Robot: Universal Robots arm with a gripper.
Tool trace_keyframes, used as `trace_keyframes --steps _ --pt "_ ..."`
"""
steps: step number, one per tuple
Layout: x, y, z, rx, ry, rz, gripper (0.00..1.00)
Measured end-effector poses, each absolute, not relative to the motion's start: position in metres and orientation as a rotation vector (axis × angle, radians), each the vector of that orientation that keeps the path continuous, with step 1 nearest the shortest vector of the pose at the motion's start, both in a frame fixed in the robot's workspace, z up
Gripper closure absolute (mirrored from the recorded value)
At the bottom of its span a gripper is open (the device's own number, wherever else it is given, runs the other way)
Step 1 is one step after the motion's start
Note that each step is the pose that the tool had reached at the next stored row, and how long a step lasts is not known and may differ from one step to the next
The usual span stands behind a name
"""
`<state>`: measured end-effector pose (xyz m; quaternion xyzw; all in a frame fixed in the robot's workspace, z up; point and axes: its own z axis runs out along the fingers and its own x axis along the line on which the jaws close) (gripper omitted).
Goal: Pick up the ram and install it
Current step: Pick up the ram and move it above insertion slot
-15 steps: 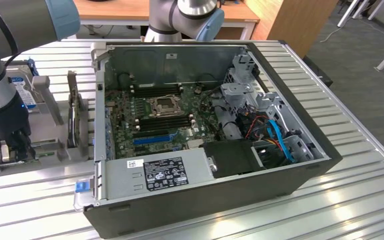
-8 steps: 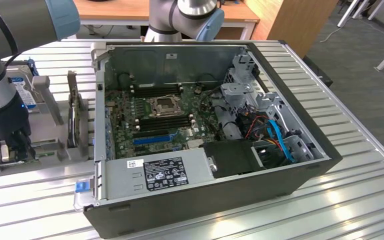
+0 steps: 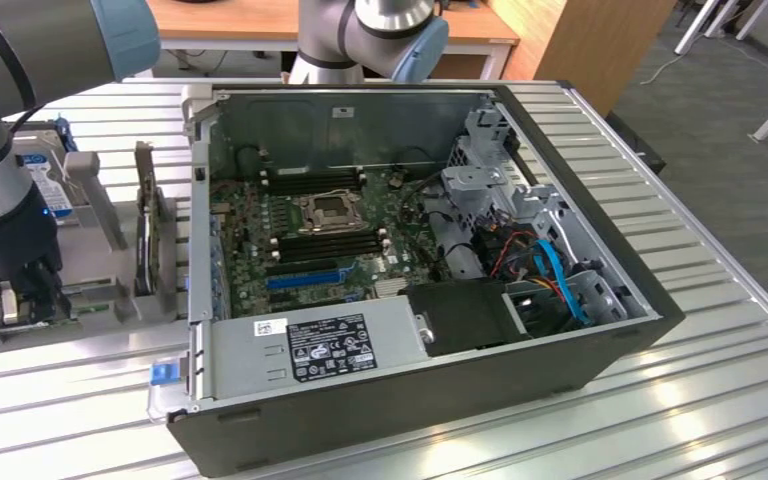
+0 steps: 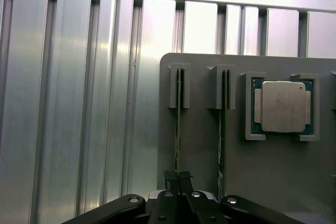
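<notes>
The computer case [image 3: 491, 415] is black outside; inside it are a green motherboard [image 3: 244, 250] with one blue slot [image 3: 307, 277], a silver-grey power supply [image 3: 237, 370] bearing a black-and-white label [image 3: 335, 345], and blue cables [image 3: 564, 285]. Under the case, the table [image 3: 718, 400] is silver with a ribbed stripe pattern. Beside the case: plain grey holder plate [image 4: 202, 145], green-edged ram [image 4: 178, 124].

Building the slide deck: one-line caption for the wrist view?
Wrist view: jaws shut on the ram standing in its holder, second stick and CPU alongside.
</notes>
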<state>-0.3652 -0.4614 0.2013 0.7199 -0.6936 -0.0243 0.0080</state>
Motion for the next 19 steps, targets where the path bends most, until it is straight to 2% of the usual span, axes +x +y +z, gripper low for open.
trace_keyframes --steps 19 --pt "-0.365 -0.461 0.214 2.25 -2.168 -0.076 0.88"
